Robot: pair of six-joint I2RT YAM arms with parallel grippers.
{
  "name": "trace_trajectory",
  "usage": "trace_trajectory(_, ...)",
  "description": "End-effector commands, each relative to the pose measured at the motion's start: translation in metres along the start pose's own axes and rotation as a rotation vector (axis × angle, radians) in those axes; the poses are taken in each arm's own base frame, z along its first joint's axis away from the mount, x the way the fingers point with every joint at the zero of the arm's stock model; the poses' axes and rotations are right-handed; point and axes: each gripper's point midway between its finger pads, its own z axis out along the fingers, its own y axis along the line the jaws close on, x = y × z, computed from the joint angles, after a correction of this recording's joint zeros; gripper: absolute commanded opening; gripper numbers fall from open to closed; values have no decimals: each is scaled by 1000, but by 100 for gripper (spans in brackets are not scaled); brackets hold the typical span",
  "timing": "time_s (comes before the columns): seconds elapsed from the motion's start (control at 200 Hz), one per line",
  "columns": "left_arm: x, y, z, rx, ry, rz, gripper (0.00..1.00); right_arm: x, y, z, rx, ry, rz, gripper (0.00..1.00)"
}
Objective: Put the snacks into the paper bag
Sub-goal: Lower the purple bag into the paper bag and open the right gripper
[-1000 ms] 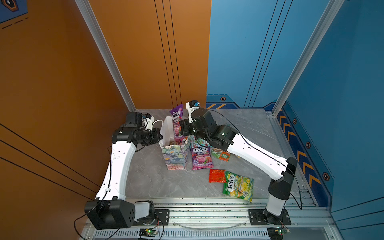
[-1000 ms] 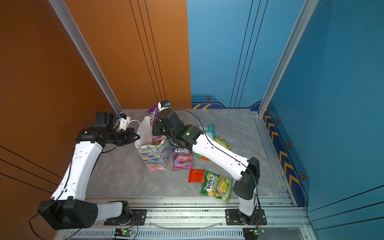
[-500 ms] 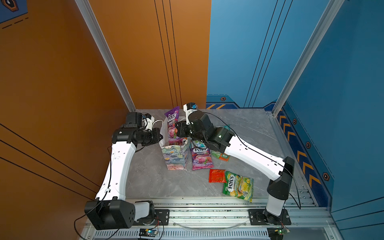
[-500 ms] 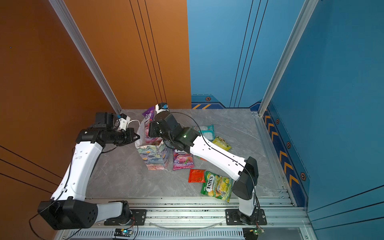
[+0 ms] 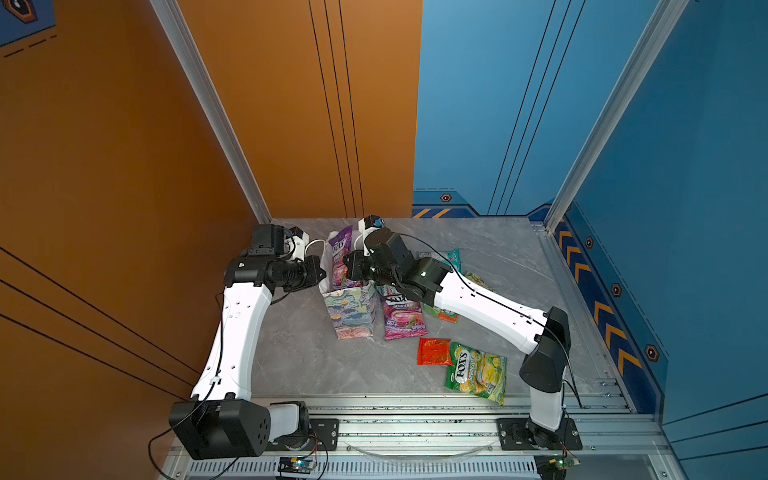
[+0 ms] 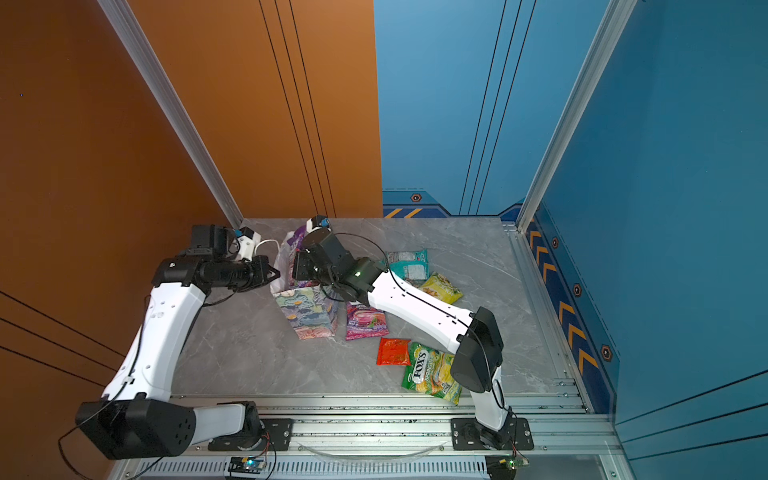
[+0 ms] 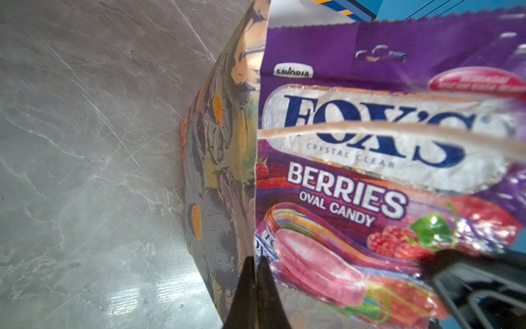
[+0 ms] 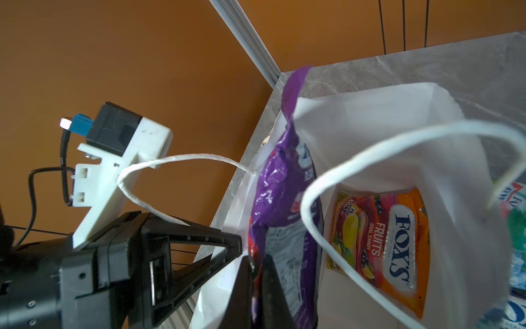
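On your left, the left gripper (image 7: pixel 255 260) has its fingers clamped on the edge of the paper bag (image 5: pixel 351 311), which stands upright on the table (image 5: pixel 291 353). A purple packet (image 5: pixel 340 262) stands partly inside the bag's mouth, and the right gripper (image 8: pixel 257 262) is pinched tight on it. An orange packet (image 8: pixel 378 236) lies deeper inside. Just beside the bag lies a second purple packet (image 5: pixel 403 320). Farther right lie a red packet (image 5: pixel 434 351), a green packet (image 5: pixel 478 372), a teal packet (image 6: pixel 409 264) and a yellow packet (image 6: pixel 442 286).

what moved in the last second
The right gripper carried the purple FOX'S Berries packet leftward and down, partway into the paper bag, still shut on it. The left gripper stayed shut on the bag's rim; the loose packets did not move.
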Motion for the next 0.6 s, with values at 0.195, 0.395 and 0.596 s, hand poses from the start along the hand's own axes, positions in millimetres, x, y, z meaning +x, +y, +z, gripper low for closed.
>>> trace_trajectory(0.195,1,-10,-4,39,-8,12,0,-35,13,-11,-72,-76,41,17)
trace_trajectory(0.395,1,-9,-4,39,-10,12,0,-59,4,-34,-61,-138,25,52)
trace_trajectory(0.596,1,-9,-3,38,-7,9,0,-73,-4,-63,-85,-178,20,56)
